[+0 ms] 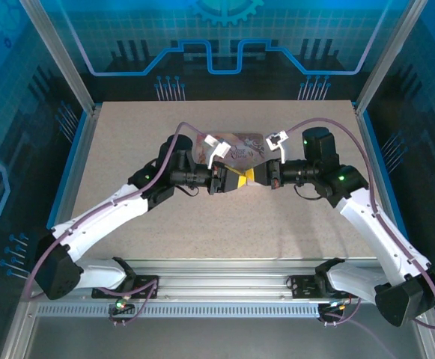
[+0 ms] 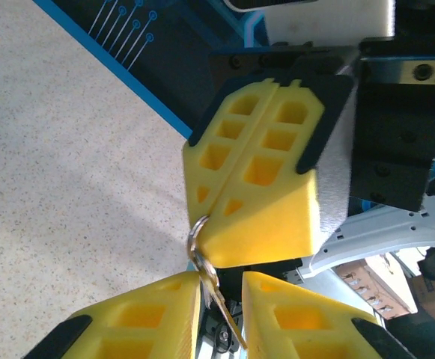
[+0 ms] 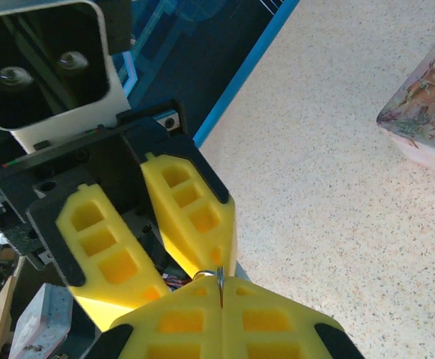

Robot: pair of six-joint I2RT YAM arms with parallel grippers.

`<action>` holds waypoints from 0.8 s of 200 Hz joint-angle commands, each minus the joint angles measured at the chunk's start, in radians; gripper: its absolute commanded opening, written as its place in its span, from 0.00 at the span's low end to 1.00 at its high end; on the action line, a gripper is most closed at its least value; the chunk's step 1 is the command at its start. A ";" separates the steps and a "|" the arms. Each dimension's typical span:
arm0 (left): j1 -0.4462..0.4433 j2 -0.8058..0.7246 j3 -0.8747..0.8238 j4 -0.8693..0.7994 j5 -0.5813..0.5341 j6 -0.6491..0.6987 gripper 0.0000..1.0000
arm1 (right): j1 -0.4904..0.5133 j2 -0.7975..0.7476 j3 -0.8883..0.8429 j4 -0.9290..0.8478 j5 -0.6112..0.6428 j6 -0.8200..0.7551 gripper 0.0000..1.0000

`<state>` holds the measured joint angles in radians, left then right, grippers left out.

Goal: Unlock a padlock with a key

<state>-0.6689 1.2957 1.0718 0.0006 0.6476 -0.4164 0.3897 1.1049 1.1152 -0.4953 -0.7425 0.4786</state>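
Worktop (image 1: 127, 157): speckled beige surface; both arms reach in from the near edge and meet tip to tip above its middle, a little toward the far edge.
Left end effector (image 2: 221, 278): yellow fingers stand narrowly apart, with a slim gap between the tips. The key sits in that gap. Whether the pads press on it cannot be told.
Right end effector (image 3: 221, 299): yellow fingers are pressed together along their whole length, pinching the key ring at the very tip. It points straight at the left one, tips almost touching.
Key (image 2: 218, 299): thin grey metal blade, held off the worktop. It slants down across the gap from one left finger toward the other.
Key ring (image 2: 195, 241): small silvery loop poking out from the right fingertips, joined to the key's top end.
Pink box (image 1: 241, 146): picture-printed, resting on the worktop just beyond the meeting fingers, toward the far edge, apart from both.
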 commanded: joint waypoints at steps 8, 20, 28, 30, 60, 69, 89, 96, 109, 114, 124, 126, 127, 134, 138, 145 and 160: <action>-0.005 -0.031 0.018 -0.020 -0.010 0.035 0.17 | -0.001 -0.013 -0.015 0.015 -0.033 0.002 0.00; -0.005 -0.026 0.022 -0.020 -0.004 0.034 0.09 | -0.001 -0.015 -0.017 0.017 -0.034 0.004 0.00; -0.006 -0.021 0.025 -0.020 0.000 0.033 0.05 | 0.000 -0.016 -0.018 0.017 -0.034 0.005 0.00; -0.005 -0.021 0.025 -0.020 0.000 0.032 0.04 | 0.000 -0.016 -0.018 0.017 -0.034 0.005 0.00; -0.004 -0.022 0.025 -0.031 -0.014 0.039 0.06 | 0.000 -0.017 -0.021 0.010 -0.029 -0.005 0.00; -0.003 -0.025 0.025 -0.033 -0.017 0.042 0.04 | -0.001 -0.017 -0.024 0.008 -0.028 -0.009 0.00; -0.003 -0.029 0.028 -0.041 -0.019 0.047 0.00 | -0.002 -0.016 -0.031 0.008 -0.028 -0.015 0.00; -0.002 -0.029 0.030 -0.049 -0.022 0.049 0.00 | -0.002 -0.016 -0.034 0.009 -0.028 -0.017 0.01; -0.003 -0.027 0.039 -0.069 -0.024 0.057 0.00 | -0.004 -0.019 -0.045 0.012 -0.025 -0.020 0.05; -0.002 -0.026 0.045 -0.079 -0.026 0.060 0.00 | -0.005 -0.020 -0.050 0.017 -0.024 -0.020 0.09; -0.002 -0.021 0.059 -0.109 -0.027 0.070 0.00 | -0.008 -0.030 -0.062 0.025 -0.010 -0.017 0.22; -0.003 -0.020 0.061 -0.115 -0.027 0.072 0.00 | -0.008 -0.033 -0.065 0.026 -0.007 -0.016 0.24; -0.003 -0.020 0.062 -0.117 -0.027 0.072 0.00 | -0.009 -0.034 -0.067 0.027 -0.006 -0.015 0.25; -0.003 -0.016 0.071 -0.135 -0.025 0.078 0.00 | -0.015 -0.042 -0.079 0.041 -0.003 -0.010 0.28; -0.003 -0.014 0.077 -0.146 -0.024 0.083 0.00 | -0.017 -0.046 -0.087 0.051 -0.003 -0.005 0.30; -0.002 -0.008 0.090 -0.171 -0.023 0.093 0.00 | -0.023 -0.055 -0.099 0.069 -0.004 0.005 0.33; -0.003 0.007 0.123 -0.229 -0.010 0.113 0.00 | -0.028 -0.064 -0.115 0.102 -0.022 0.019 0.36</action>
<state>-0.6674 1.2903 1.1179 -0.1432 0.6136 -0.3607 0.3817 1.0687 1.0283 -0.4557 -0.7467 0.4793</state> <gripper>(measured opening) 0.055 0.331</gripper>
